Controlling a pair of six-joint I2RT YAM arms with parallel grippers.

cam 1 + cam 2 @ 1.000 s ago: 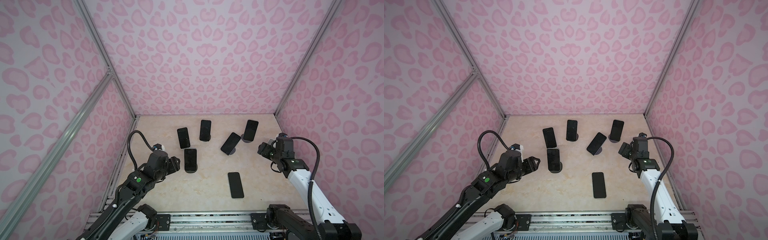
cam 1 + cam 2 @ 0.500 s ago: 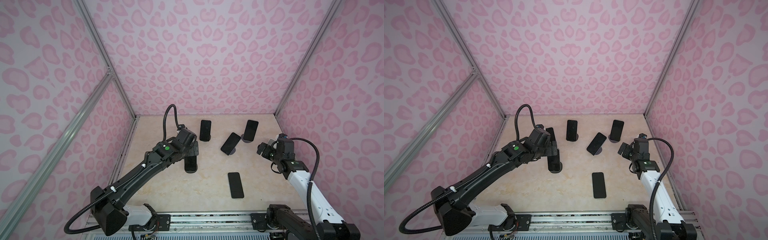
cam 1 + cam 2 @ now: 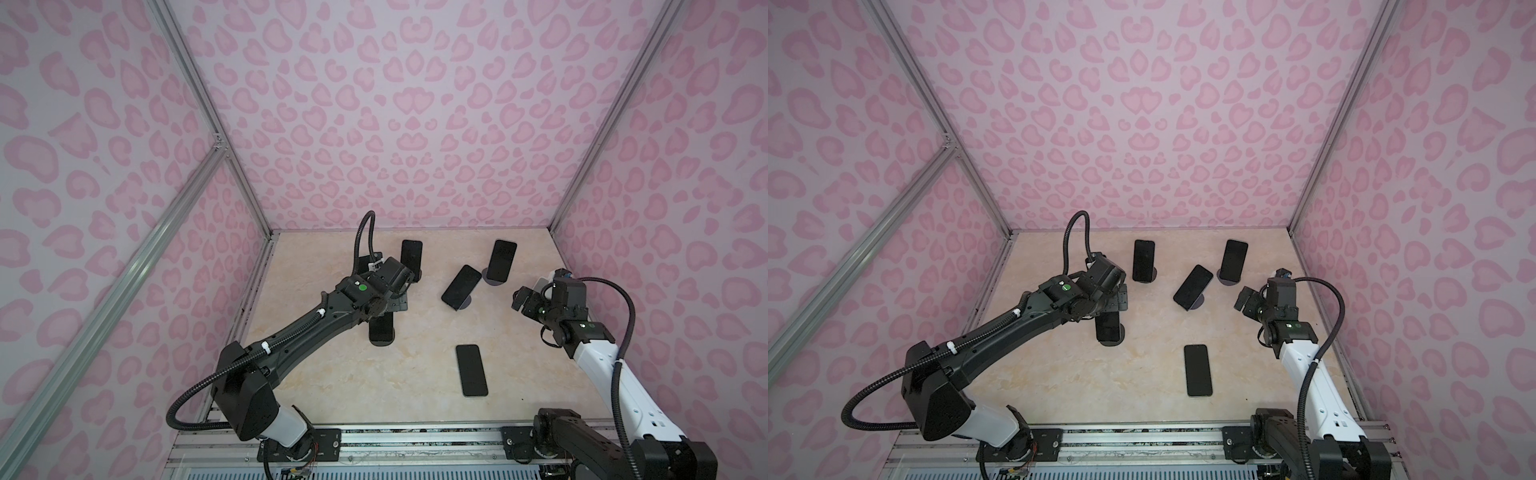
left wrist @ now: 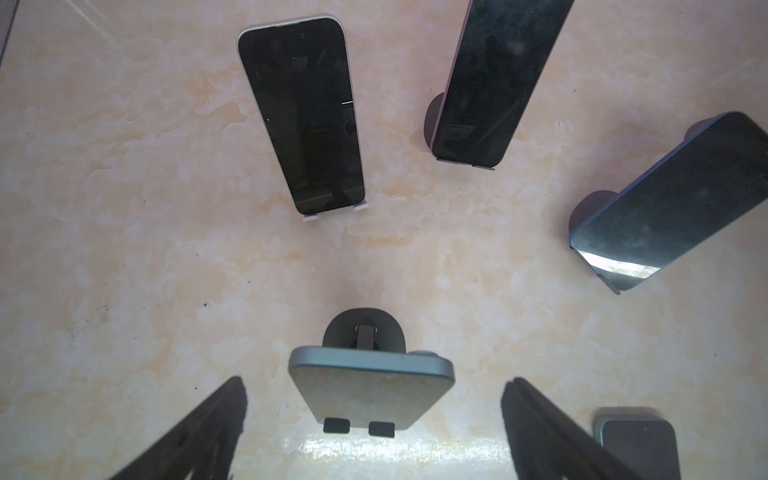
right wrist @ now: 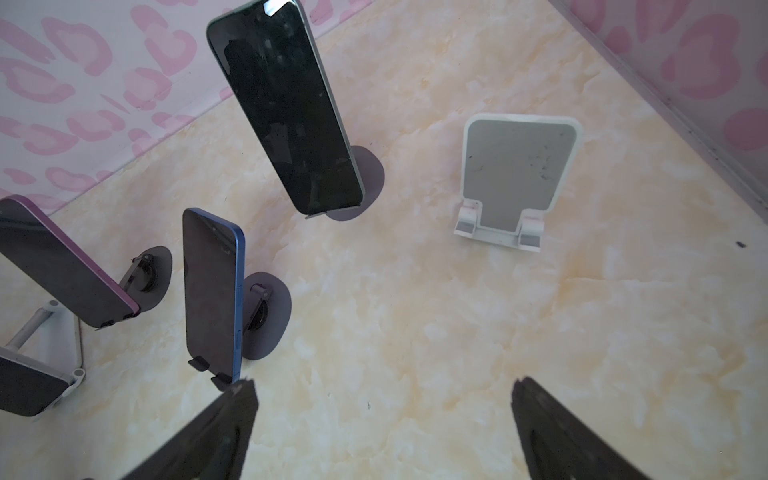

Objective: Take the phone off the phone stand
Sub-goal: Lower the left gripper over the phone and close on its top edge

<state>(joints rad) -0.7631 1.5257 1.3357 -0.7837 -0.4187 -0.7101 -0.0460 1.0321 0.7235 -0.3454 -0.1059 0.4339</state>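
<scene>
Framing a phone [image 4: 370, 390], spread left jaws seem hidden overhead.

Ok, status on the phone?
Left gripper over blue-grey phone on dark round-base stand, jaws open, not touching. Right gripper clear, jaws open. Nothing blocking.

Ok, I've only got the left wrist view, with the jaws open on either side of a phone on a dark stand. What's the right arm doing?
Observer: The right gripper hangs over bare table, jaws open and holding nothing.
Operator: Is any stand empty?
Observer: Yes, a white stand ahead of that gripper has no phone on it.
Operator: And the phone cut off at the edge of my picture?
Observer: That phone lies flat on the table, off any stand.
</scene>
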